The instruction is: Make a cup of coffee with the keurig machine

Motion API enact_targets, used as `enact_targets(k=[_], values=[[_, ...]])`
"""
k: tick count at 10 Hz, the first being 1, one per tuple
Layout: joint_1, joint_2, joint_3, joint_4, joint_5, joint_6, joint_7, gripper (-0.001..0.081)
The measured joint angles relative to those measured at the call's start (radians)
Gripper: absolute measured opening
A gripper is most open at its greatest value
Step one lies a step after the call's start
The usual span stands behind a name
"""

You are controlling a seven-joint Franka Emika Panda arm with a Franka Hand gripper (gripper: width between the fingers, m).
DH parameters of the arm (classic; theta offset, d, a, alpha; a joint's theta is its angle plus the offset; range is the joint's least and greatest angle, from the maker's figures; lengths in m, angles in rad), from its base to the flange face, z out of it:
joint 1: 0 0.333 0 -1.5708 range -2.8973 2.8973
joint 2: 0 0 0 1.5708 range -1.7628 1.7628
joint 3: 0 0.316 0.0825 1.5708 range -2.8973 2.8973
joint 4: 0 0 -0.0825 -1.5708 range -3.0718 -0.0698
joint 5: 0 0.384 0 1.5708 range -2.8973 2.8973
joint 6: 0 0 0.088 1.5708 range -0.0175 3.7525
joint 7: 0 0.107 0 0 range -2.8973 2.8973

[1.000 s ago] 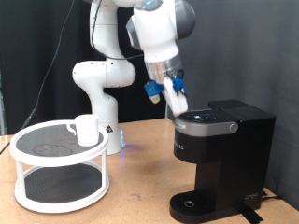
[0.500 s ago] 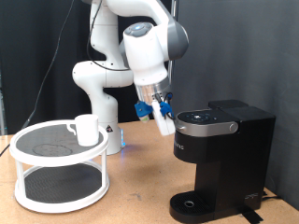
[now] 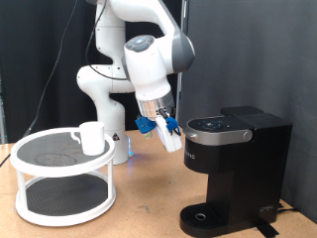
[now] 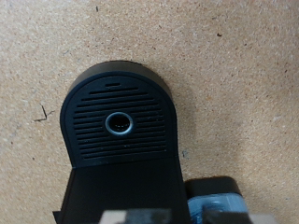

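The cup (image 3: 91, 137), a small white mug, stands on the top tier of a white mesh stand (image 3: 40, 174) at the exterior view's left. The keurig machine (image 3: 238, 164) sits black and boxy at the right with its lid down. My gripper (image 3: 160, 131) hangs in the air just left of the machine's top panel, tilted, with blue and white fingers and nothing seen between them. The wrist view looks down on the machine's round black drip base (image 4: 119, 123) with its slotted grille. Only a black and pale edge of the gripper (image 4: 213, 207) shows there.
The tan board tabletop (image 3: 149, 203) stretches between the stand and the machine. The robot's white base (image 3: 104, 94) rises behind the stand, in front of a black backdrop.
My gripper has dropped from beside the machine's lid and swung to the exterior view's left, away from the top panel. The cup and machine have not moved.
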Motion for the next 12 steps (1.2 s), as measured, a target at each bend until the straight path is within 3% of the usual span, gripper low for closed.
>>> enact_targets(k=[4, 6, 8, 10, 12], values=[[0.000, -0.093, -0.025, -0.069, 0.249, 0.036, -0.197, 0.0000], [-0.002, -0.146, -0.047, -0.067, 0.277, -0.038, -0.197, 0.0000], [-0.001, -0.146, -0.045, -0.077, 0.292, -0.008, -0.200, 0.0000], [-0.001, -0.184, -0.047, -0.133, 0.415, 0.039, -0.253, 0.0000], [-0.002, -0.245, -0.063, -0.206, 0.434, 0.004, -0.279, 0.0000]])
